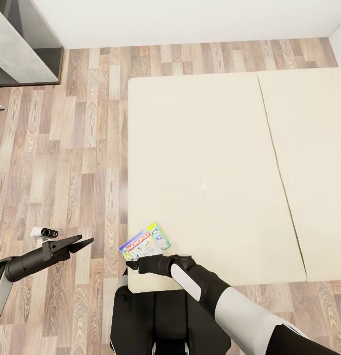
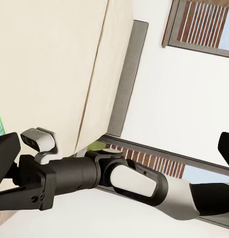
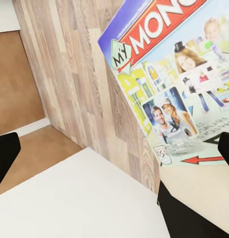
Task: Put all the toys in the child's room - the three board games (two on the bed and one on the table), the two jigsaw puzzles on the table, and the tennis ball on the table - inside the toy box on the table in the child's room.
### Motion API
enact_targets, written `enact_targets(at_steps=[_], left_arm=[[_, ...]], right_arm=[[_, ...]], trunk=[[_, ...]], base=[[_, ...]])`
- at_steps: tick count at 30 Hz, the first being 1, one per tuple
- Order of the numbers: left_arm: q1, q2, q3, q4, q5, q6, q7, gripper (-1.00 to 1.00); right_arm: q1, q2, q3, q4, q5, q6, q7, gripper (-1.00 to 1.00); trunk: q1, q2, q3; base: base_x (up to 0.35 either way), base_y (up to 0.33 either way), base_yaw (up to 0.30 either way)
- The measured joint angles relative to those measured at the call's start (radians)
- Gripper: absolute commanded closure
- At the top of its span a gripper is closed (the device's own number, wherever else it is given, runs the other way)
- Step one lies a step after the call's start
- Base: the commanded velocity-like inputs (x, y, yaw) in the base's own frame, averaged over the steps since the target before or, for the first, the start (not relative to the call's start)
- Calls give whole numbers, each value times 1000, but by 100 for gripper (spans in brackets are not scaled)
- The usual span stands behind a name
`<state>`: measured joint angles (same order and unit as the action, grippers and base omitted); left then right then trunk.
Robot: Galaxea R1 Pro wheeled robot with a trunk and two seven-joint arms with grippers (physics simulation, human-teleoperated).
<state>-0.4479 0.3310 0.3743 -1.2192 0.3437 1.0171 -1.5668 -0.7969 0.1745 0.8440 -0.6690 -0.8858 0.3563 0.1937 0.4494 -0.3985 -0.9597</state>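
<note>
The right pincer is seen in the head view at the near corner of the bed, just beside the Monopoly box, its dark tip close under the box's near edge; whether the box is touched cannot be told. In the right wrist view the two fingertips are shown far apart at the frame's opposite edges, so this pincer is spread wide and nothing is held between them, while the Monopoly box is seen ahead, lying flat on the beige mattress with its corner reaching the bed's edge above the wood-plank floor. The left pincer is held over the wood-plank floor, off the bed's side and apart from the Monopoly box, with its two fingers parted and nothing between them. In the left wrist view the right arm is seen stretched across, with the bed behind it. A dark grey cabinet is seen against the white wall, well apart from the bed's far corner
</note>
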Motion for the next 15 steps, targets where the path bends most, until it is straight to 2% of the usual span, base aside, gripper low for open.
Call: enact_targets(at_steps=[15], left_arm=[[0, 0, 0, 0, -2, 0, 0, -100]], right_arm=[[0, 0, -8, 12, -4, 12, -4, -100]], trunk=[[0, 0, 0]], base=[[0, 0, 0]])
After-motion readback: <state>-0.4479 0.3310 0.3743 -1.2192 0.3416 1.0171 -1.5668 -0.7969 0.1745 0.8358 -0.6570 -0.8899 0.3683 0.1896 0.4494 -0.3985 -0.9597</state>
